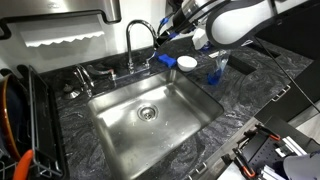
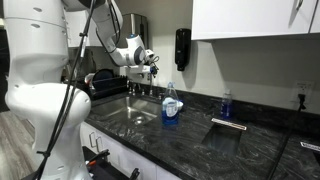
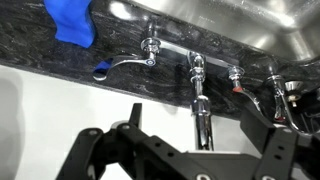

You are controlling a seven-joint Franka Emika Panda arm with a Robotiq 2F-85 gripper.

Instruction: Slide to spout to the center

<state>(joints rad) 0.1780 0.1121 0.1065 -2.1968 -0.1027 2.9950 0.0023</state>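
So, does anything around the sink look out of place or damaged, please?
Nothing looks spilled or damaged. The tall chrome gooseneck spout seems swung aside, though: its outlet hangs toward one end of the stainless steel sink basin, not above the round drain.

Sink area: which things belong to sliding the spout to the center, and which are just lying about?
Job in hand: spout, sink basin, gripper.
Lying about: blue bottle, white round object, blue sponge, faucet handles.
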